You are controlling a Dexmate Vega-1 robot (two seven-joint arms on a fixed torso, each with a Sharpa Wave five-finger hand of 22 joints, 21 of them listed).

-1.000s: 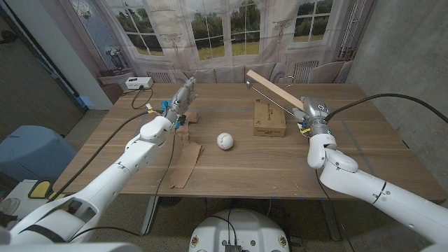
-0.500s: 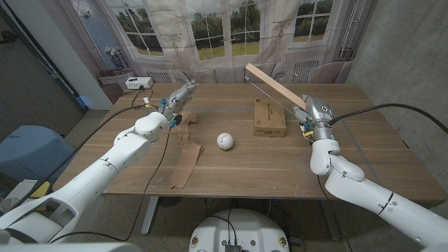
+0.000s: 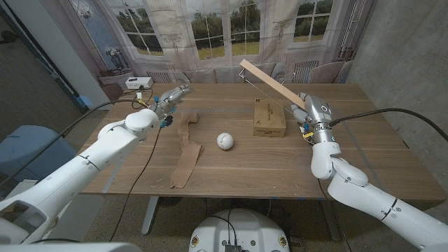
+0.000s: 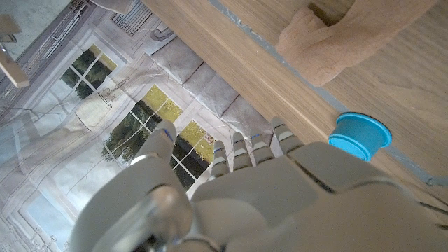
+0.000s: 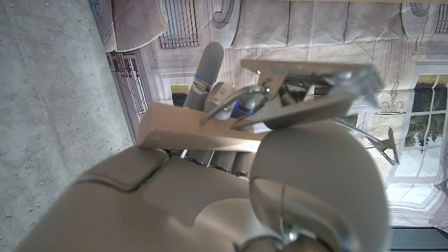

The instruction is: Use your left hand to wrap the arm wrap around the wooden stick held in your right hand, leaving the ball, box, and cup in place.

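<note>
A tan arm wrap [image 3: 185,150] lies stretched on the table left of centre, and its folded far end [image 4: 343,38] shows in the left wrist view. My left hand [image 3: 172,97] hovers above the table beyond that end, fingers extended, holding nothing. My right hand [image 3: 313,114] grips the lower end of a pale wooden stick [image 3: 271,84], which slants up and back over the cardboard box [image 3: 269,118]. The stick [image 5: 199,137] also shows in the right wrist view with a metal clip [image 5: 308,98] on it. A white ball [image 3: 224,141] sits mid-table. A blue cup [image 4: 359,134] stands near the wrap.
A white device [image 3: 138,82] with a cable sits at the table's far left corner. A printed window backdrop hangs behind the table [image 3: 252,168]. Black cables trail off both arms.
My left hand has drawn back to the left, away from the wrap's far end, uncovering more of it. The stick's tip has shifted slightly left. Ball and box have not moved.
</note>
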